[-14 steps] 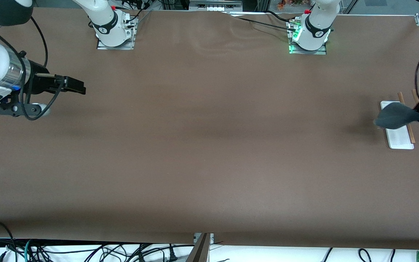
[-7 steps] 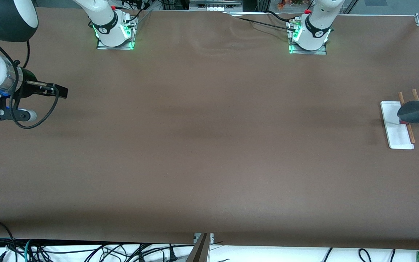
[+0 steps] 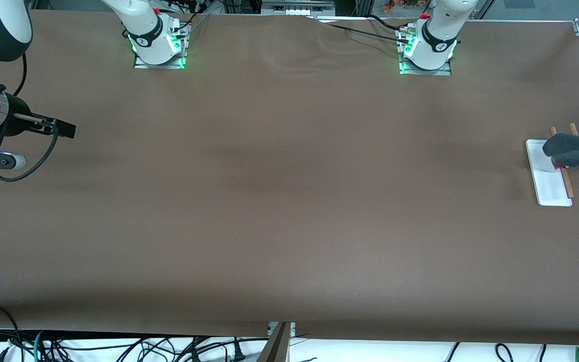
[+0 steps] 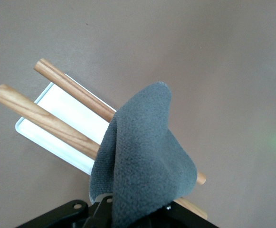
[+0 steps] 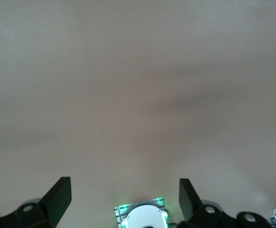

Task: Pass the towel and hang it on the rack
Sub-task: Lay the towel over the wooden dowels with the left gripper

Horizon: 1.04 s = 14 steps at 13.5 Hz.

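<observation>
The towel [image 3: 573, 149] shows its dark grey face, with a sliver of pink-red under its edge. It hangs from my left gripper [image 4: 128, 214], which is shut on it, and droops across the rack's two wooden rods [image 4: 64, 78]. The rack [image 3: 551, 187] stands at the left arm's end of the table, its white base [image 4: 69, 116] under the rods. The cloth hides the left gripper's tips. My right gripper [image 3: 66, 129] is open and holds nothing. It waits above bare table at the right arm's end, fingers [image 5: 59, 195] wide apart.
Brown cloth covers the whole table [image 3: 289, 201]. The two arm bases [image 3: 159, 45] [image 3: 427, 48] stand along its edge farthest from the front camera, their lights green. Cables lie off the table's near edge.
My left gripper has carried the towel from over the white base to over the rods. The right arm has drawn back toward its own end of the table.
</observation>
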Available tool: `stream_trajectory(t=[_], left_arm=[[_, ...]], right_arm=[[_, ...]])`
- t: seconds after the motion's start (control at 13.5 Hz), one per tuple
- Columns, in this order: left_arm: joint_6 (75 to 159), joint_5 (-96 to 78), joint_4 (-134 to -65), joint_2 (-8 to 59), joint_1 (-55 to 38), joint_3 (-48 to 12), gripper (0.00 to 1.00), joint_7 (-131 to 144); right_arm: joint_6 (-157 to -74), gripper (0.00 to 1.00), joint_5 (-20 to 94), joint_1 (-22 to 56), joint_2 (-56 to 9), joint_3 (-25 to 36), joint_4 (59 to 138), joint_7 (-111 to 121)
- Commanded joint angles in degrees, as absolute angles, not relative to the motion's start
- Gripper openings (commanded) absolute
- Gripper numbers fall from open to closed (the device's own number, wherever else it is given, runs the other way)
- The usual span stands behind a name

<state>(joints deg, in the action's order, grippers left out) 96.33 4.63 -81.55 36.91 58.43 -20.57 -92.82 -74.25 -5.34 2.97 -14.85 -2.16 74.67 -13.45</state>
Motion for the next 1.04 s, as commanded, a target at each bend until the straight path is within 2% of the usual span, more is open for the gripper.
stream_trajectory(t=[0.0,0.07,0.3,0.96], left_arm=[[95.71,5.1,-79.37,37.71,58.98,-21.53,0.41,-94.75],[95.71,5.18,-79.19,37.71,58.89,-21.53,0.99,-95.27],[95.71,5.18,-79.01,37.36,58.45,-21.88,1.0,-97.38],[93.88,5.89,-77.17,35.95,58.54,-22.24,1.0,-97.47]], right_arm=[[-75.76,1.0,-3.78,2.11,-11.87,-2.9,78.04,-13.71],[-76.2,1.0,-3.43,1.85,-11.43,-2.99,78.39,-13.28],[-76.38,1.0,-3.6,0.45,-11.25,-4.74,78.49,-9.08],[-78.05,1.0,-3.96,-0.61,-10.37,-4.75,78.4,-7.82]])
